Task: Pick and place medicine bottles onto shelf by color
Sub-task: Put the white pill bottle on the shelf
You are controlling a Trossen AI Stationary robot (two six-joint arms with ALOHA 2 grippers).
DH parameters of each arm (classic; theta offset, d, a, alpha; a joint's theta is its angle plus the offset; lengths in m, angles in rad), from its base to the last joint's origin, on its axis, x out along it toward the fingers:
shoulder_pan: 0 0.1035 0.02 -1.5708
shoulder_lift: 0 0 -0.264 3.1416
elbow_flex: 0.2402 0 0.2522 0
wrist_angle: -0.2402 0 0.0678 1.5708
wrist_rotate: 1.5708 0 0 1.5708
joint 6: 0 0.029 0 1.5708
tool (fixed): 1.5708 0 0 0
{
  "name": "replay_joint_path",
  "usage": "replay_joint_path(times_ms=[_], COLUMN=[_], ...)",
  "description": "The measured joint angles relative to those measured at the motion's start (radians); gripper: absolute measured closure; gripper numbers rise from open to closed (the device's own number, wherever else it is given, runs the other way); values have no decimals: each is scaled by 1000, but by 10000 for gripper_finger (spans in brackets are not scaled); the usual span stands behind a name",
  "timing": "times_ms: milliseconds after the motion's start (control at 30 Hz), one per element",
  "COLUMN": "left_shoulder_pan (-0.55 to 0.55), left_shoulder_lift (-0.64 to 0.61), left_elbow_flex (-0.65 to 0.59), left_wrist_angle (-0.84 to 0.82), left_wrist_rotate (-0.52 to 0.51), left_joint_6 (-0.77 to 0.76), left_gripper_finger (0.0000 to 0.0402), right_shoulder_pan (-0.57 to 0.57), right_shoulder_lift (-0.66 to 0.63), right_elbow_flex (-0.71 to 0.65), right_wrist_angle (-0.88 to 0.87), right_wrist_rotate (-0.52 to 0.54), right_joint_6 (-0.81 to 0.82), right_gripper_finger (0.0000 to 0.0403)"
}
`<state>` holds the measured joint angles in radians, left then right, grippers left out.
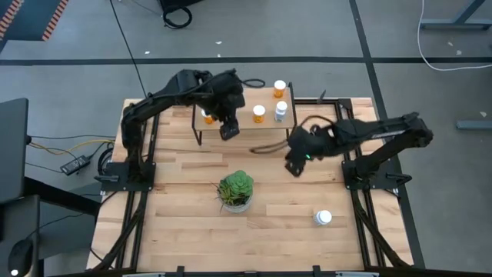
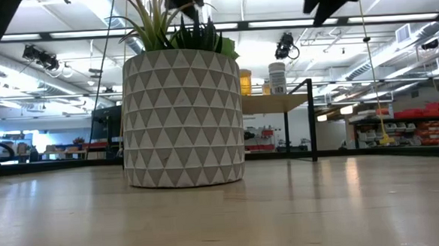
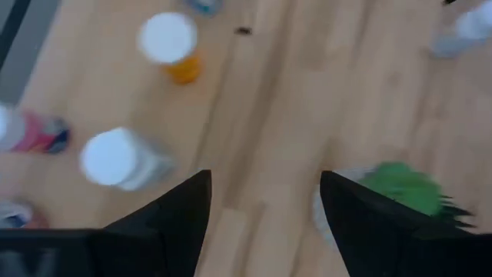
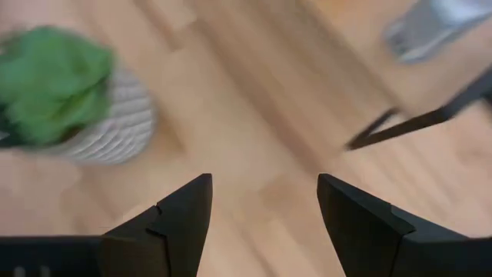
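The shelf (image 1: pixel 238 121) stands near the table's far edge. On it I see an orange bottle (image 1: pixel 259 114) and a white bottle (image 1: pixel 281 111); a third, orange one (image 1: pixel 207 116) peeks out from under my left arm. Another orange bottle (image 1: pixel 279 88) stands on the shelf. A white-capped bottle (image 1: pixel 323 218) stands alone on the table near the right front. My left gripper (image 1: pixel 228 131) hovers open over the shelf's near edge; its wrist view shows several blurred bottles, among them an orange one (image 3: pixel 171 46) and a white one (image 3: pixel 117 158). My right gripper (image 1: pixel 294 165) hangs open over bare table, right of the shelf.
A green potted plant (image 1: pixel 235 190) in a patterned pot (image 2: pixel 181 117) stands mid-table, nearer than the shelf, and fills much of the low view. A dark cable (image 1: pixel 265 146) loops out in the air from the right gripper. Bare wood (image 1: pixel 177 215) lies to the plant's left.
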<state>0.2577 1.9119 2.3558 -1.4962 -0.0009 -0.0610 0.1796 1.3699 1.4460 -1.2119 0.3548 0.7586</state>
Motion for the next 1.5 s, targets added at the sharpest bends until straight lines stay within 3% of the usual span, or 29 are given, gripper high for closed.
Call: replay_joint_path(times_ms=[267, 533, 633, 933, 1500], left_shoulder_pan=[-155, -286, -306, -308, -383], left_shoulder_lift=[-29, -29, -27, -27, -27], left_elbow_flex=[0, -7, -11, -11, -11], left_wrist_angle=[156, 271, 334, 414, 400], left_wrist_rotate=[-1, 0, -1, -3, -3], left_joint_6=[-104, -206, -208, -243, -219], left_gripper_finger=[170, 175, 174, 181, 197], right_shoulder_pan=[170, 281, 335, 442, 523], right_shoulder_lift=[-205, -245, -232, -230, -230], right_elbow_flex=[-324, -512, -531, -523, -523], right_wrist_angle=[310, 323, 324, 333, 319], right_wrist_rotate=[-68, -198, -208, -103, -98], right_joint_6=[173, 563, 715, 1033, 1160], right_gripper_finger=[174, 177, 177, 177, 177])
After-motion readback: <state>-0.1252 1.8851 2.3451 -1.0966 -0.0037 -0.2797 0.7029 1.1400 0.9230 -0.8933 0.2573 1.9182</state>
